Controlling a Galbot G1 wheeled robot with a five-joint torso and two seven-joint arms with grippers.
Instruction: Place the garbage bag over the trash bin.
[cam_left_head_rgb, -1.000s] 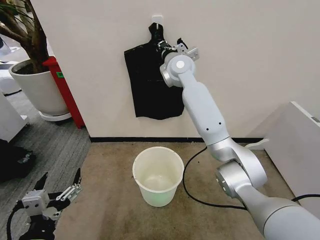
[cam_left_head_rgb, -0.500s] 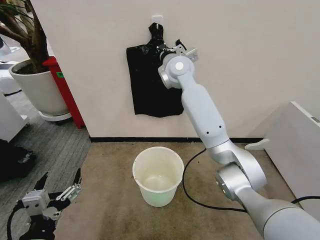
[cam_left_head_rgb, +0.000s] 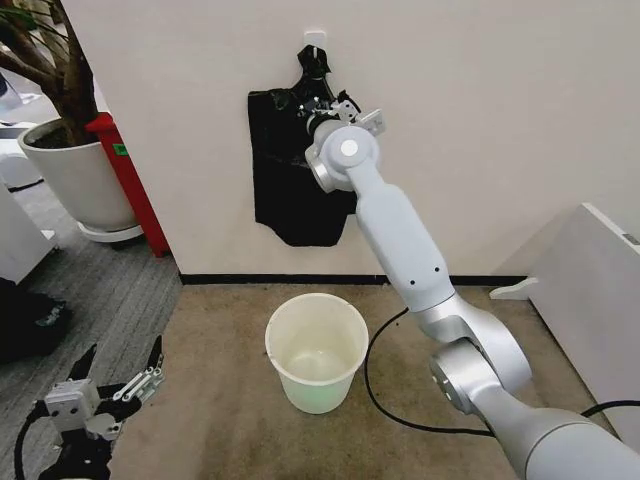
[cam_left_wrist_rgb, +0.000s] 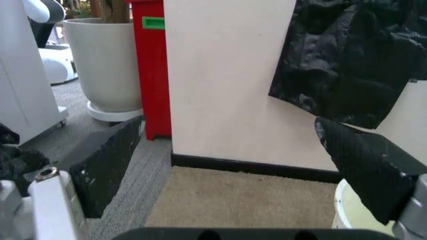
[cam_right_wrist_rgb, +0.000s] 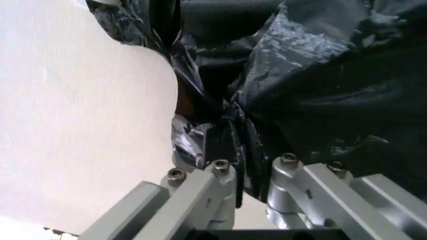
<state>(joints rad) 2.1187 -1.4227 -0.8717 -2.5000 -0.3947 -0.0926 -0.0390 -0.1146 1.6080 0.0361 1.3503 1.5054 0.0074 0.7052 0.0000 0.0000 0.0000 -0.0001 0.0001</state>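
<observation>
The right hand (cam_left_head_rgb: 318, 104) was raised against the wall, its fingers (cam_right_wrist_rgb: 220, 150) pinched shut on the crinkled top of the garbage bag (cam_left_head_rgb: 285, 170), which hung from a hook (cam_left_head_rgb: 315, 38) directly above the trash bin (cam_left_head_rgb: 316, 350). The trash bin stood upright on the floor below, with nothing visible inside. The left hand (cam_left_head_rgb: 120, 378) hung low, left of the trash bin, fingers spread wide.

cream wall (cam_left_head_rgb: 500, 120), tan carpet (cam_left_head_rgb: 220, 400)
</observation>
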